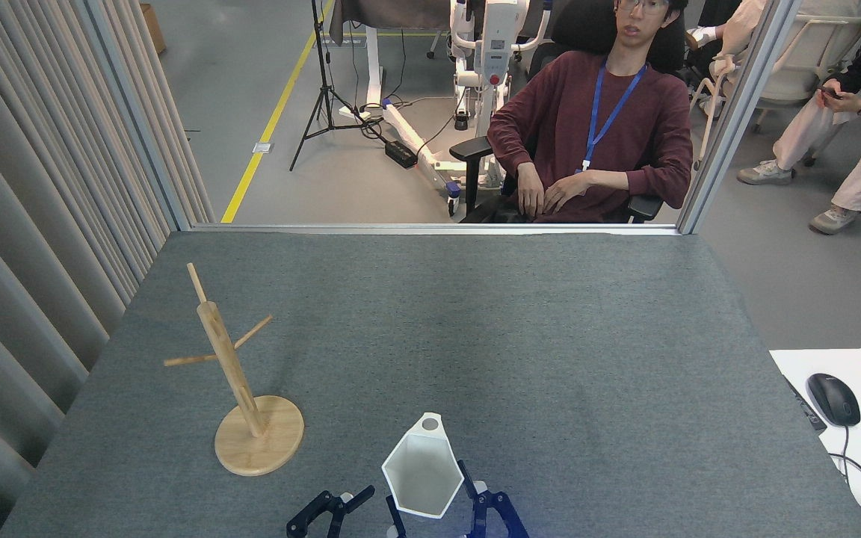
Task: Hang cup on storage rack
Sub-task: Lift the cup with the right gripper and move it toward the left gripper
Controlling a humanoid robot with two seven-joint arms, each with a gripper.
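While clamped in the right claw [434, 515], the cup [419, 478] faces up.
Left claw [341, 508] sits parted beside it, storage rack [240, 388] apart.

Bright, even overhead light; soft faint shadows on the table [475, 329]; sharp focus throughout; slight bowing toward nine o'clock.

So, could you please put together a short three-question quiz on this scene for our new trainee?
1. True or false: the cup already hangs on the storage rack.
2. Which pincer holds the cup: A) left pincer, B) right pincer?
3. Which way does the cup's handle tab point: toward the robot, or away from it?

Key: 1. False; the cup is held to the right of the rack, apart from it, and every peg is bare. 2. B. 3. Away from the robot.
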